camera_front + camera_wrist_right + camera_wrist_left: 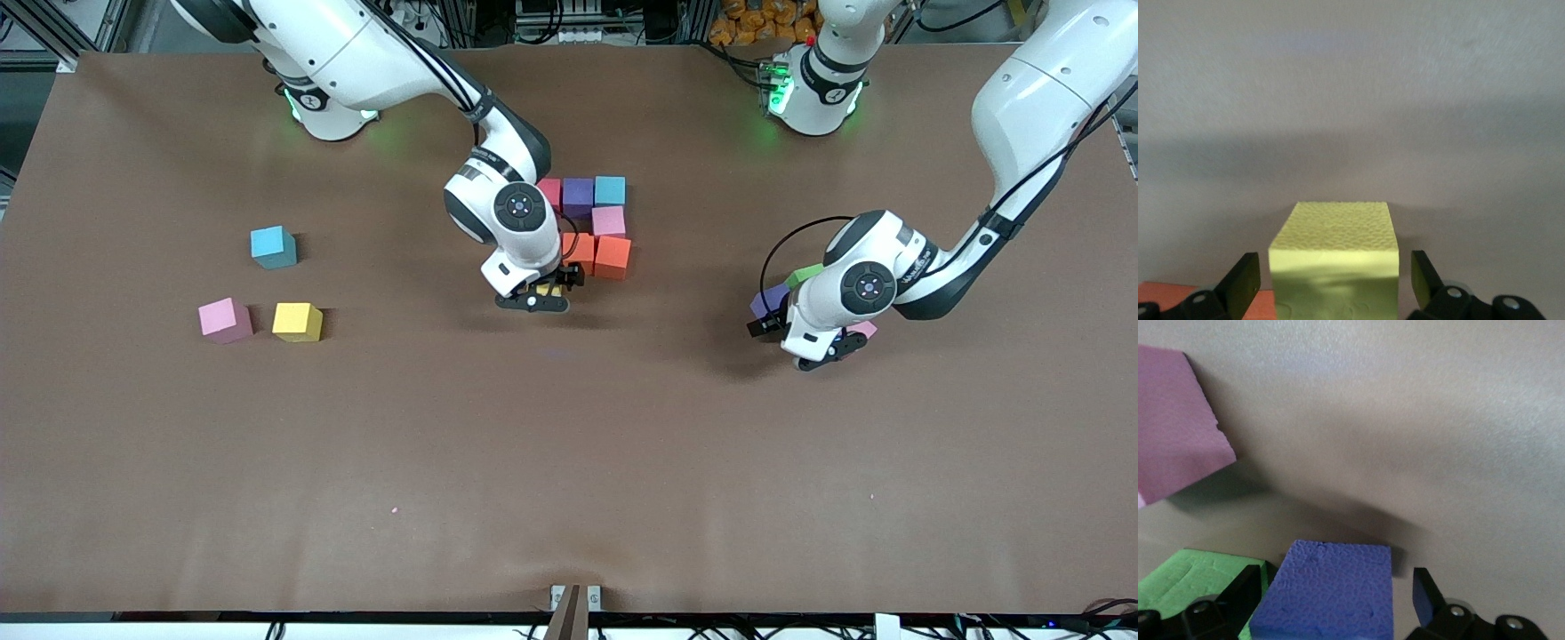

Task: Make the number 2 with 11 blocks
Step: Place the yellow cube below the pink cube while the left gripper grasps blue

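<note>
Block between right gripper fingers

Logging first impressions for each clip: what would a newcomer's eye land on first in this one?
Probably the tight cluster of coloured blocks mid-table, with the right gripper open around a yellow cube at the cluster's nearer edge. Next, the left gripper, open around a purple cube beside a green cube toward the left arm's end. Three loose cubes sit toward the right arm's end.
</note>
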Robot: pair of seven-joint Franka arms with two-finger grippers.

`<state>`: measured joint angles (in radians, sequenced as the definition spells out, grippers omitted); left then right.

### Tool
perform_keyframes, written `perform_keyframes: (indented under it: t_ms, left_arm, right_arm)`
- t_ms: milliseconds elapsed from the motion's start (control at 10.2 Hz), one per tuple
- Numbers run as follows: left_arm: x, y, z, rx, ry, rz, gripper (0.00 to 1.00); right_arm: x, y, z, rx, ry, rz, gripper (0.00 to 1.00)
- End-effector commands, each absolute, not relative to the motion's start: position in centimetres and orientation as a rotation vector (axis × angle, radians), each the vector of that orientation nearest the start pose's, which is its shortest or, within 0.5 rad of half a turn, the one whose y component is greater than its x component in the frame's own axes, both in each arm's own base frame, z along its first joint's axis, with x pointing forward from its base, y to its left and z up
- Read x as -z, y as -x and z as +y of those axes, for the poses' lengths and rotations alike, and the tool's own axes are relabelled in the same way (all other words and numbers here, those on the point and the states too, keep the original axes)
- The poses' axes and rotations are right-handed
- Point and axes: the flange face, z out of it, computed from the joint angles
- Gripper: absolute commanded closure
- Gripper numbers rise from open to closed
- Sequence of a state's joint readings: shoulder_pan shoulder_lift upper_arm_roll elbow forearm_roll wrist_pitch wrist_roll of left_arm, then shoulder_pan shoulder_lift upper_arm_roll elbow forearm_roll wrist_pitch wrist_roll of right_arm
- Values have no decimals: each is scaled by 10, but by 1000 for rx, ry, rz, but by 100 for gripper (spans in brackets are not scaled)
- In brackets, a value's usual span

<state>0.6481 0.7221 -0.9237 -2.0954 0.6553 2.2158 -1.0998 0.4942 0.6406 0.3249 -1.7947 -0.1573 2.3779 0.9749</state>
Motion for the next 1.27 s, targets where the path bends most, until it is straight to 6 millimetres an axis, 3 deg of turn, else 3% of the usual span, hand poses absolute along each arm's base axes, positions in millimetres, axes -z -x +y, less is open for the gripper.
perform_keyframes:
  t_ms: [0,293,488,683,878,976,1074,1171]
  left_arm:
    - [-188,-523,-143,-296,3017,-613,0]
    - [-193,-520,-153,-296,3012,-664,0]
    - [-193,-516,-158,-302,3007,-677,0]
    - [-192,-513,-161,-309,2989,-716,14]
    - [-192,-513,-159,-312,2984,-719,37]
    - [-193,-515,-158,-316,2968,-731,49]
    - [-199,-518,-162,-304,2961,-767,57]
    - [-213,-525,-177,-267,2975,-775,60]
  right_arm:
    - [-235,-464,458,-82,3101,184,0]
    - [-256,-486,430,-75,3112,239,0]
    - [-267,-513,387,-105,3139,302,0]
    - [-268,-539,340,-148,3164,249,0]
    - [-266,-560,286,-169,3168,245,0]
    - [-267,-574,250,-174,3165,237,0]
    - [-267,-581,220,-182,3167,178,0]
    - [-268,-584,197,-183,3172,131,0]
